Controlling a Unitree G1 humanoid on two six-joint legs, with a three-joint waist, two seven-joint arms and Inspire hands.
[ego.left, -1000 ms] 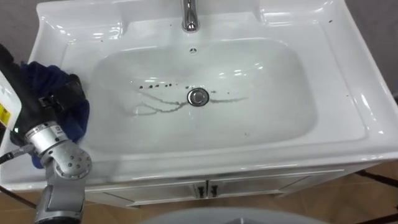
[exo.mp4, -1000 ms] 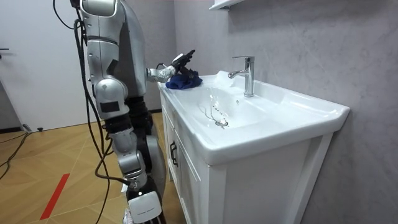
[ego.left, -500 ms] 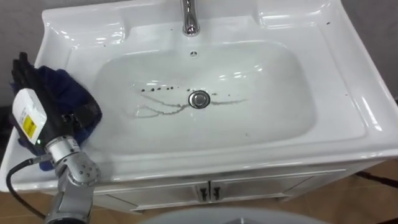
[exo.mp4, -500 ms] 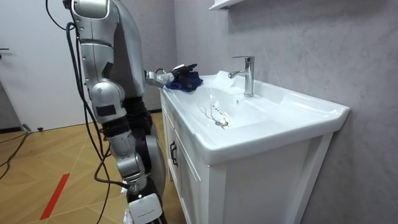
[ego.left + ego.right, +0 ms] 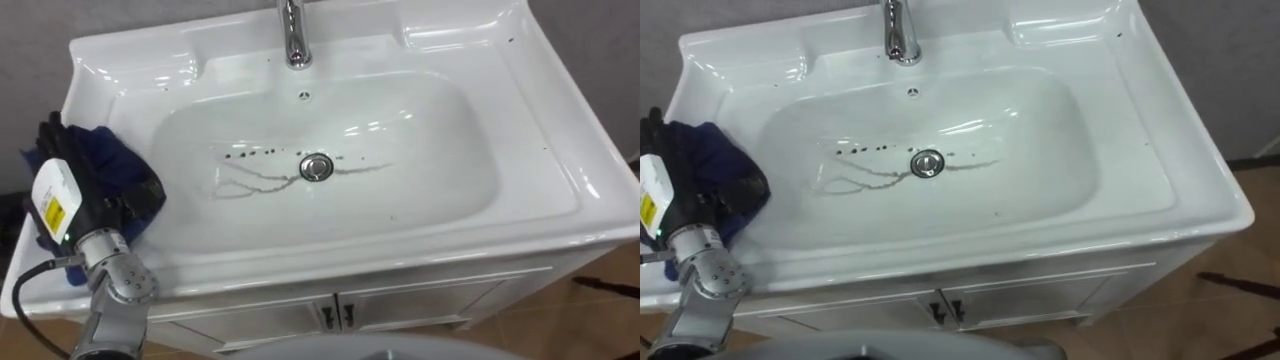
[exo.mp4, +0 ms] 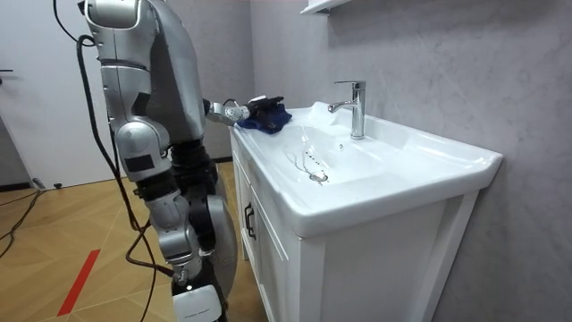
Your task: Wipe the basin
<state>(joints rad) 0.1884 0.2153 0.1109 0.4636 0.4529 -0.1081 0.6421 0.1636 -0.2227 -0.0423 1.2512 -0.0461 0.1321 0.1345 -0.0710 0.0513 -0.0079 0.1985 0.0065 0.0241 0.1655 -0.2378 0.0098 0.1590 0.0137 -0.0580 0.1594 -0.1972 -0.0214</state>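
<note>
White cabinet doors with two small handles sit nearest, under the front edge of a white basin that the robot stands facing. Low in the room view, the right hand hangs idle at the robot's side. Its fingers are cut off by the lower edge, so I cannot tell how they are held.

On the near left rim of the basin lies the cloth, dark blue and bunched up. The left hand rests on top of it, dark fingers and thumb open over the folds, not gripping it. Hand and cloth are up on the flat rim, beside the bowl and not inside it.

Further in, the bowl is dirty. A row of dark spots runs to the left of the drain. Thin dark streaks curl below them and trail past the drain to its right. A few tiny specks dot the rim as well.

At the back, a chrome tap stands at the middle of the ledge, with a grey wall behind.

The wiping looks barely begun, judging by how crisp the marks are. The cloth is not yet in hand, so picking it up is still to be done. Left to do: grip the cloth, bring it down into the bowl, rub across the marks around the drain, then clean the rim specks.
</note>
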